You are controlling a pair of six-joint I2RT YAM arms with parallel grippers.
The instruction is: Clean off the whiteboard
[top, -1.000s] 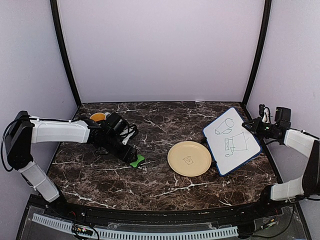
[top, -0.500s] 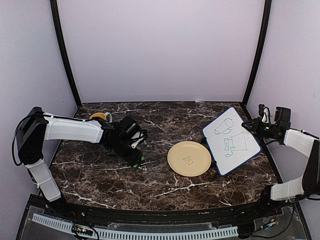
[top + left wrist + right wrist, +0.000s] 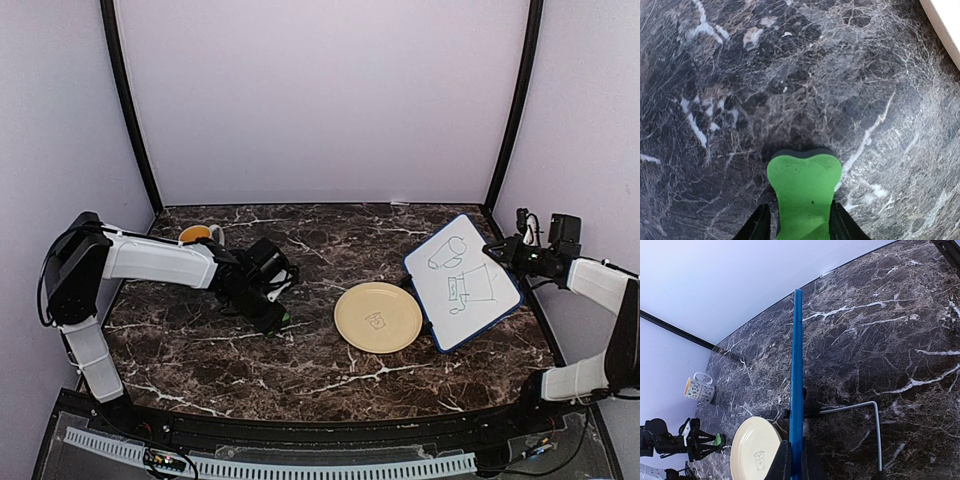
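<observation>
Rightward on the dark marble table (image 3: 320, 375), the whiteboard (image 3: 463, 280) is seen standing tilted, its blue frame showing edge-on (image 3: 797, 390) in the right wrist view, with a bent wire stand (image 3: 867, 412) behind it. Its face is marked with dark line doodles: a cylinder shape near the top, a square and some small figures below. No legible words can be made out among them. The board's far edge is clamped by the right gripper (image 3: 497, 250), whose fingers (image 3: 783, 462) are pressed against either side of the frame. Just beside the board's left edge lies a round pale-yellow plate (image 3: 378, 317); a small mark is drawn at its centre, too small to be read. Well apart, at centre-left, a green eraser (image 3: 804, 185) lies between the closing fingers of the left gripper (image 3: 275, 318), not yet gripped, and is resting on the marble. A pale mug (image 3: 197, 234) with a yellow inside is set near the back left corner.
</observation>
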